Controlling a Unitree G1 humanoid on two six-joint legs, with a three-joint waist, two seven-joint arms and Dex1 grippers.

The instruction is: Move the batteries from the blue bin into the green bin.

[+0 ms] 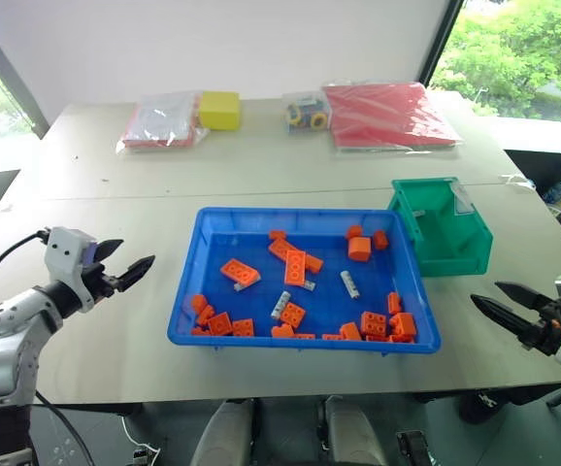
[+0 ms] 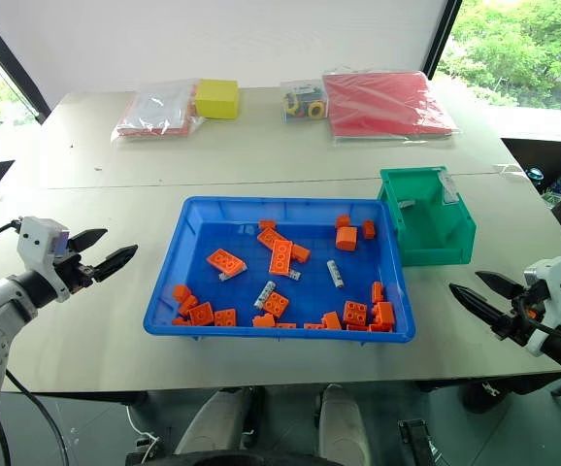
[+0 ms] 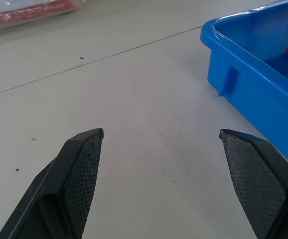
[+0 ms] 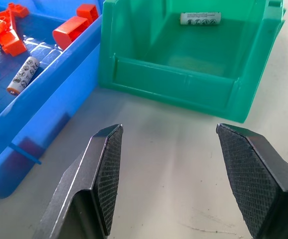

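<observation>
The left end effector (image 1: 125, 260) hangs over bare table (image 1: 115, 184) just off the left side of the blue bin (image 1: 188, 291), its two black fingers (image 3: 81, 169) spread wide with nothing between them — the left wrist view shows only tabletop in the gap and a corner of the bin's wall beside it. The blue bin sits in the middle of the near table, scattered with orange bricks (image 1: 295, 266), and among them lie the batteries (image 1: 349, 283): one right of centre, one (image 1: 280, 304) nearer the front rim, and what looks like another (image 1: 246, 284) tucked against a brick on the left side. Touching or just beside the bin's far right corner stands the green bin (image 1: 465, 254), with one battery (image 4: 200, 19) already lying along its back wall. Farther right and nearer the table's front edge, the right end effector (image 1: 499, 301) hangs low over the table, pointing toward the gap between the two bins, its fingers (image 4: 106, 169) likewise wide apart and empty. At the far edge of the table lie a clear bag (image 1: 159, 121), a yellow block (image 1: 220, 110), a small tub of parts (image 1: 307, 112) and a red packet (image 1: 387, 114) — well apart from both bins.
</observation>
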